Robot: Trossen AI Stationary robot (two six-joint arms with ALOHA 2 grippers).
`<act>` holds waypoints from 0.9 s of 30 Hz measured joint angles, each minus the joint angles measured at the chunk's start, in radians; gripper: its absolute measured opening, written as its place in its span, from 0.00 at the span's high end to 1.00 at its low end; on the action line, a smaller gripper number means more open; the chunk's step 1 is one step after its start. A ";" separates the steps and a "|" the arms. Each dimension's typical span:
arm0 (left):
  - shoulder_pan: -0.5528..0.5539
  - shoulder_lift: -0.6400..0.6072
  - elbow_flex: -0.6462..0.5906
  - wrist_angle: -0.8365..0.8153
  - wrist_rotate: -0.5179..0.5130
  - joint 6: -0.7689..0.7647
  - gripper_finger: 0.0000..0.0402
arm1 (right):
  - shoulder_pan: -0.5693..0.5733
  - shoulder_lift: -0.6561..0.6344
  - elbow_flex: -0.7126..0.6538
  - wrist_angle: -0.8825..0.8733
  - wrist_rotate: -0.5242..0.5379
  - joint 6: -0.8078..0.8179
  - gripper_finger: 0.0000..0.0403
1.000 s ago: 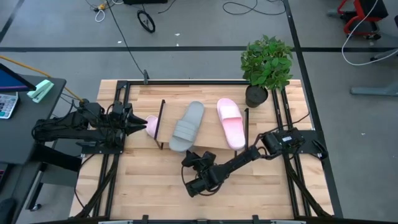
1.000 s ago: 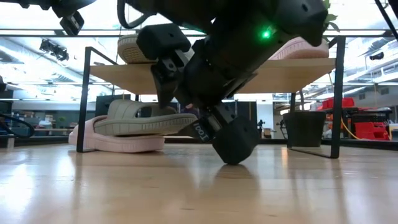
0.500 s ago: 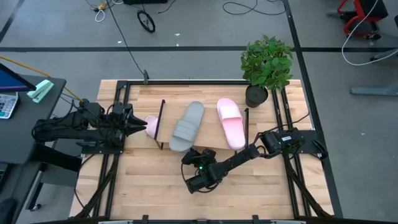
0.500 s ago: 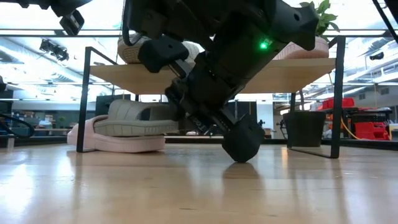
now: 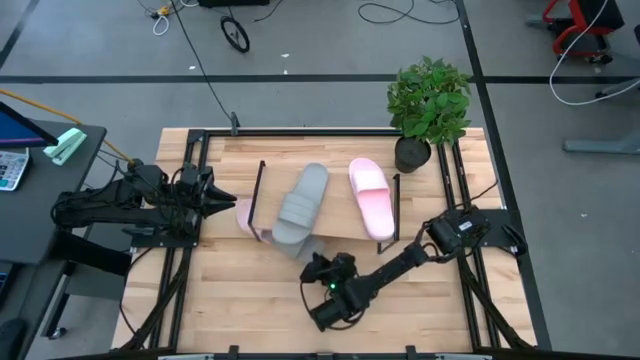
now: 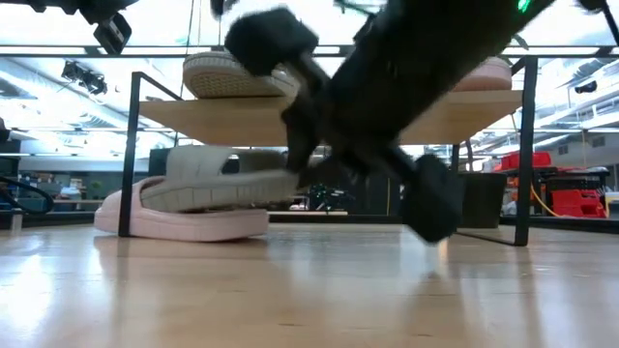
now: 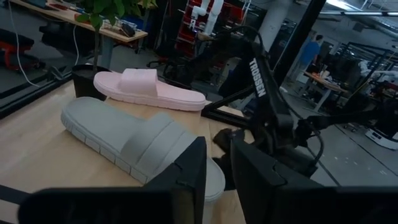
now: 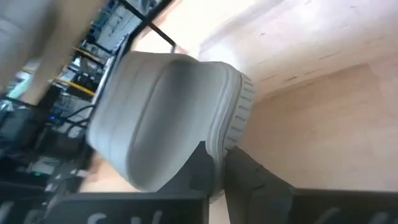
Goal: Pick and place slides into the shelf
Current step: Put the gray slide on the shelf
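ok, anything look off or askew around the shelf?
Yes. Under the shelf, a grey slide lies tilted on top of a pink slide instead of flat on the table. The right gripper is shut on the grey one's edge.

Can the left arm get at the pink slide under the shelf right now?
Probably yes: the left gripper is well above the pink slide, whose end pokes out past the shelf frame. But the grey slide lies on it, gripped by the right gripper.
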 joint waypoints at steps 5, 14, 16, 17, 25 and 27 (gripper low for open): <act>0.001 0.000 0.000 0.001 -0.001 -0.013 0.80 | 0.046 -0.065 0.001 -0.065 0.016 -0.001 0.94; 0.001 0.000 0.000 0.004 -0.002 -0.026 0.82 | 0.163 -0.169 0.003 -0.185 -0.078 0.004 0.94; 0.001 0.000 0.000 0.004 -0.002 -0.025 0.83 | 0.187 -0.181 0.004 -0.192 -0.088 0.004 0.94; 0.001 0.000 0.000 0.004 -0.004 -0.025 0.83 | 0.194 -0.185 0.004 -0.197 -0.095 0.006 0.94; 0.001 0.000 0.000 0.005 -0.022 -0.026 0.82 | 0.195 -0.146 0.006 -0.155 -0.127 0.009 0.94; 0.001 0.000 0.000 0.005 -0.023 -0.026 0.83 | 0.190 -0.122 0.005 -0.146 -0.133 0.009 0.94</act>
